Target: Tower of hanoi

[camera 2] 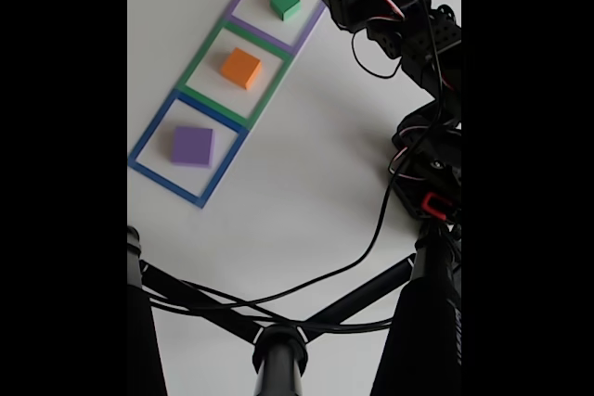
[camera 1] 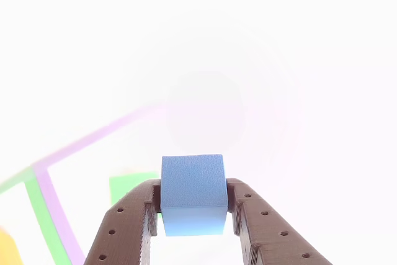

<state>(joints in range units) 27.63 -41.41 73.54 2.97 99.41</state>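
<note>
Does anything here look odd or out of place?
Nothing looks damaged or spilled. The green block, orange block and purple slab each sit inside a taped square. The blue cube is off the table, clamped in the gripper.

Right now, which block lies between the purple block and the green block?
In the fixed view, the orange block lies between the purple block and the green block, inside the green outline.
</note>
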